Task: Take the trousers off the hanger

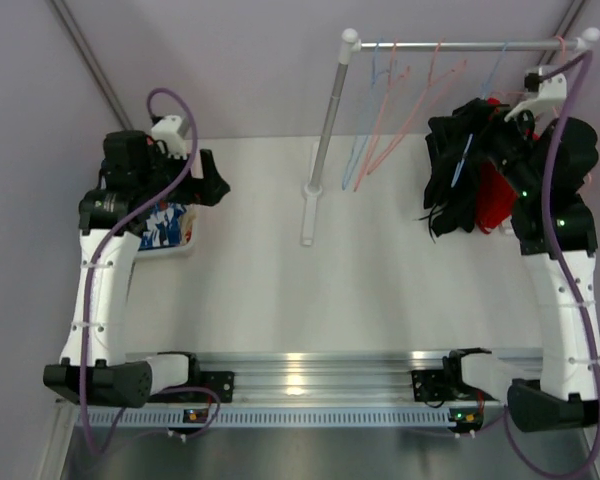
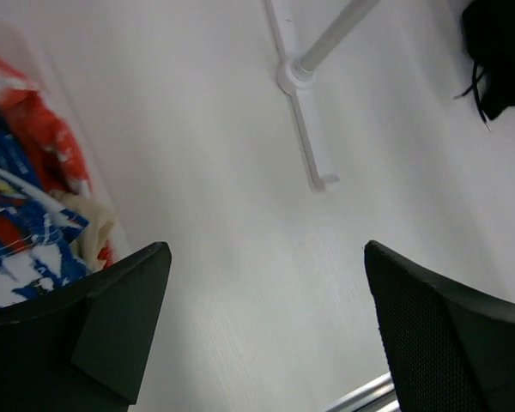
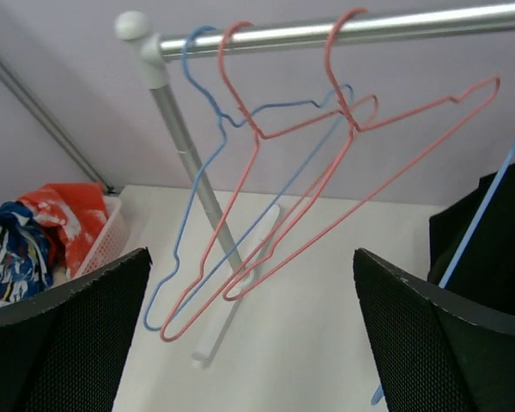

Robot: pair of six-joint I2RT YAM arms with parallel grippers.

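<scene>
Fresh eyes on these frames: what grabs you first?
First, the black trousers bunched up at the right end of the rail, with a red garment right beside them. Next, the empty blue and pink hangers dangling further left on the same rail. Last, the bright heap of clothes in the white basket at the table's far left.

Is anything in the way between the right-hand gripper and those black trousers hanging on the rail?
Nothing visible. The open right gripper sits right beside the black trousers; the empty hangers hang farther along the rail, off to the side, not between them.
</scene>
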